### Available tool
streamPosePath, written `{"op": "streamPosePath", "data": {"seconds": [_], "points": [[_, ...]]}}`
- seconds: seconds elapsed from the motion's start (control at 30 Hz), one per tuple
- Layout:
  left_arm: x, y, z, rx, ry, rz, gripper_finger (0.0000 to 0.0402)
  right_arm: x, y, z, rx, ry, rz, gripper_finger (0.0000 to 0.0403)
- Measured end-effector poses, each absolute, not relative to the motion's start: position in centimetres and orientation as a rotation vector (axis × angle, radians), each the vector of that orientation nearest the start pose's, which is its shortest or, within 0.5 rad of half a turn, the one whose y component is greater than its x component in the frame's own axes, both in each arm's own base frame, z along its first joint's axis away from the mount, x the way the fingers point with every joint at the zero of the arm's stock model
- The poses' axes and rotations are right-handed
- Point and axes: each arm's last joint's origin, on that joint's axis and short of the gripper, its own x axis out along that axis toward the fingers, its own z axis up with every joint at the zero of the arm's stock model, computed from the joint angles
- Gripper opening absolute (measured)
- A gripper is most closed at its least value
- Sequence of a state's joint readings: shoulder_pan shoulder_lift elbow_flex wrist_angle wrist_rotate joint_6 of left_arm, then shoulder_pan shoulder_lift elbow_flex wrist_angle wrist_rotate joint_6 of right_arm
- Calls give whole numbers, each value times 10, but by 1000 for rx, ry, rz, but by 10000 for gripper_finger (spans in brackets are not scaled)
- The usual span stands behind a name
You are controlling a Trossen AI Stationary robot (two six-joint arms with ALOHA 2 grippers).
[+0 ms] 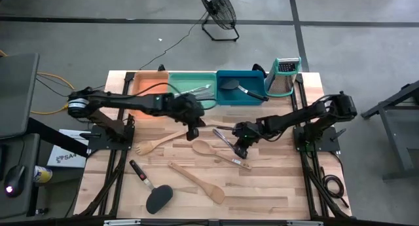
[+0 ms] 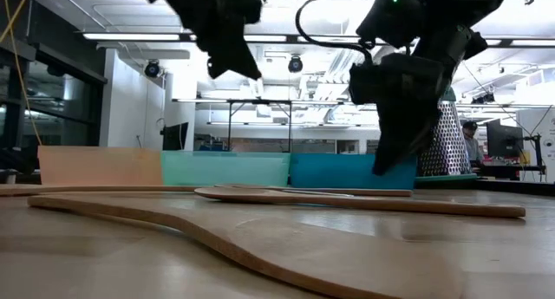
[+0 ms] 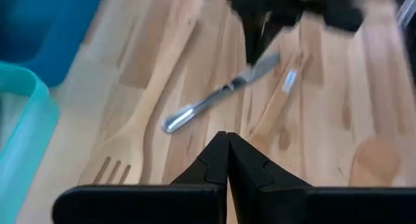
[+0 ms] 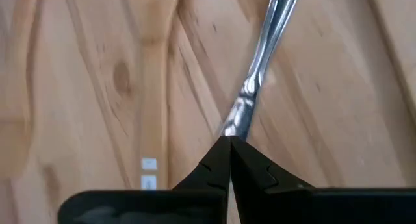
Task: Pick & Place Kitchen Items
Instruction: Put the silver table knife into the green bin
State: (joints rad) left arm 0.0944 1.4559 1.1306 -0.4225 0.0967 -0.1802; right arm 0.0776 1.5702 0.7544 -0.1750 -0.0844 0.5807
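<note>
A slim silver knife [image 1: 222, 140] lies flat on the wooden table, between a wooden fork [image 1: 156, 143] and a wooden spoon [image 1: 211, 149]. My right gripper [image 4: 227, 141] is shut and slants down, its tips at the knife's blade end. My left gripper [image 3: 227, 136] is shut with nothing in it. It hangs well above the table [image 2: 232, 61], over the fork's handle end [image 1: 194, 134]. A wooden spatula [image 1: 196, 181] and a black turner [image 1: 154, 194] lie nearer the front edge. My right gripper's shut fingertips meet the knife at its blade end [image 4: 238, 120], slanting down from above on the table's right side. The knife [image 3: 221, 94] lies flat on the table, its handle pointing away from the fingers. I cannot tell whether the tips press on the blade or stand just over it.
Orange [image 1: 149, 82], green [image 1: 193, 88] and blue [image 1: 239, 87] trays line the far edge; the green and blue ones hold utensils. A steel grater [image 1: 284, 75] stands at the far right. Bare wood lies toward the front right.
</note>
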Motion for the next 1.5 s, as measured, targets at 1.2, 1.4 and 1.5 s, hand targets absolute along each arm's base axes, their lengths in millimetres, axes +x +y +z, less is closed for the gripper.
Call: {"op": "streamPosePath", "data": {"seconds": [1.2,1.4,1.5], "points": [[274,-7,281,-309,618,218,0,292,28,120,460,1069,-161,3],[274,-7,281,-302,619,216,0,284,32,117,551,1136,-271,3],[274,-7,281,-304,621,209,0,279,34,115,598,1183,-328,3]]}}
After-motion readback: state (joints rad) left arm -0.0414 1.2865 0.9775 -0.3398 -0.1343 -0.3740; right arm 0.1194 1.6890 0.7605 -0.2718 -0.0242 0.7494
